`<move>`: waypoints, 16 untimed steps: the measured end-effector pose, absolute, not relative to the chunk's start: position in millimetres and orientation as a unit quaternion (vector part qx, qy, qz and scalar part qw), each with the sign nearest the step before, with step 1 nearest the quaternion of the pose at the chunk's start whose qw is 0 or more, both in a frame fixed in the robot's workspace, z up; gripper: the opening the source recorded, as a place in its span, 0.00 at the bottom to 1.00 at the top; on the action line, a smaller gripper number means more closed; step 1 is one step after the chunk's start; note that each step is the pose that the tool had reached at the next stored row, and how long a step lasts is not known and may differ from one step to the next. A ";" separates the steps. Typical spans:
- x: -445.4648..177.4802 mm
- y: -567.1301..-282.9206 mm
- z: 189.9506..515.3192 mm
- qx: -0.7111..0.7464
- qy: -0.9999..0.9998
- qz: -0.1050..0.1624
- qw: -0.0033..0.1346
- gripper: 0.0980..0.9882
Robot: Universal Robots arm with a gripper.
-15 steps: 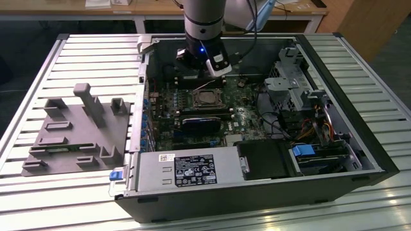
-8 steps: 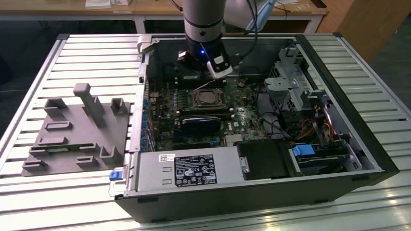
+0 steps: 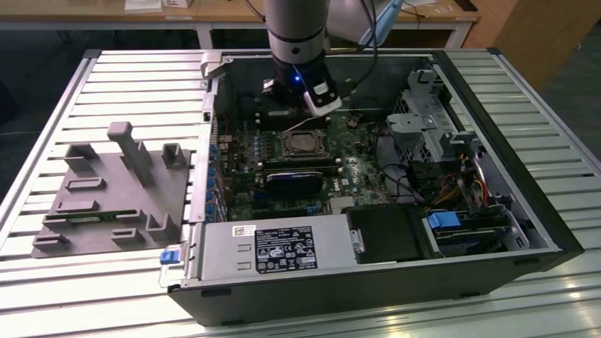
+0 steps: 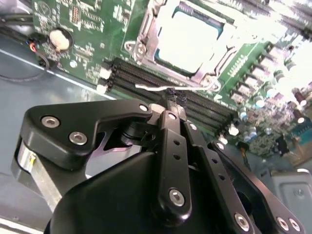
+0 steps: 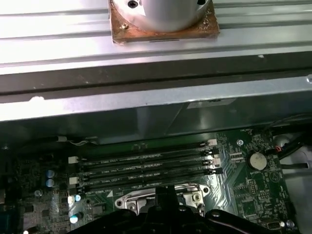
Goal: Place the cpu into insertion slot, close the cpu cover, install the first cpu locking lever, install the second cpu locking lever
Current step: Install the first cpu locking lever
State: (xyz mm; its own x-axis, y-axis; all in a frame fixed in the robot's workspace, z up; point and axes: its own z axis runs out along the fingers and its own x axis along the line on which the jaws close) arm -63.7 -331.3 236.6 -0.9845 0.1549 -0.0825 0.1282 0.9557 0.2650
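i am working on a cpu locking lever (image 4: 148, 87), i think. my gripper (image 4: 173, 101), fingers together, is touching it beside the seated cpu (image 4: 190, 41). it is needing a slow push down.

Shiny silver metal cpu (image 4: 190, 41), glossy green circuit board (image 4: 78, 29), matt black tool (image 4: 171, 103), ribbed bare-metal table (image 3: 141, 77).

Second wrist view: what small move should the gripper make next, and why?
Probably ease the locking lever down toward the cpu cover. The cpu already sits under that cover, and the gripper, jaws together, is at the thin lever, which lies over the memory slots.
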 end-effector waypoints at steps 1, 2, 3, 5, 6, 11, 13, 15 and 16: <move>-63.7 -331.3 236.1 0.071 0.988 0.127 0.054 0.00; -63.7 -331.3 235.4 0.071 0.988 0.125 0.056 0.00; -63.7 -331.3 234.4 0.071 0.988 0.124 0.058 0.00; -63.7 -331.3 231.1 0.070 0.988 0.123 0.064 0.00; -63.7 -331.3 230.1 0.070 0.988 0.123 0.066 0.00; -63.8 -331.0 224.3 0.069 0.987 0.124 0.073 0.00; -63.8 -329.7 223.1 0.069 0.987 0.124 0.074 0.00; -63.8 -327.2 222.1 0.069 0.987 0.124 0.074 0.00; -63.8 -325.6 221.7 0.069 0.987 0.124 0.075 0.00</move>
